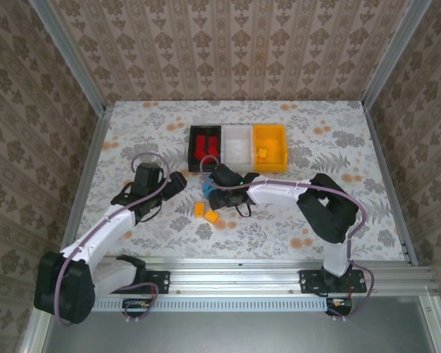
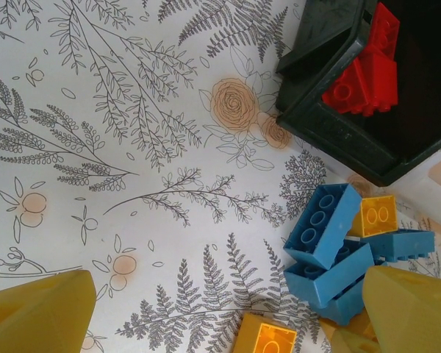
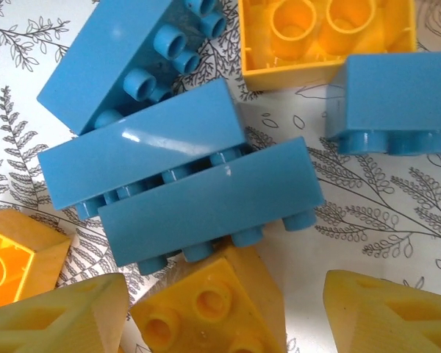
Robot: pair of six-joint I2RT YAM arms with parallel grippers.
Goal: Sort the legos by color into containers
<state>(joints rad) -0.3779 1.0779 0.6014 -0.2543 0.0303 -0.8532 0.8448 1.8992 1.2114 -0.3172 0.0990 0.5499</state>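
Note:
Three containers stand in a row at the back: a black bin (image 1: 192, 146) with red legos (image 1: 204, 145), a white bin (image 1: 237, 144), and an orange-yellow bin (image 1: 270, 141) with yellow bricks. A cluster of blue legos (image 3: 176, 169) and yellow legos (image 3: 323, 33) lies in front of the black bin (image 2: 338, 129). My right gripper (image 3: 224, 323) hangs just over this pile, open, with a yellow brick (image 3: 213, 305) lying loose between its fingers and a gap on the right side. My left gripper (image 2: 228, 323) stands wide open beside the blue bricks (image 2: 327, 243), holding nothing.
Two orange-yellow bricks (image 1: 199, 209) (image 1: 212, 217) lie on the flowered tablecloth in front of the pile. One of them lies well below my left fingers. Metal rails and papered walls bound the table.

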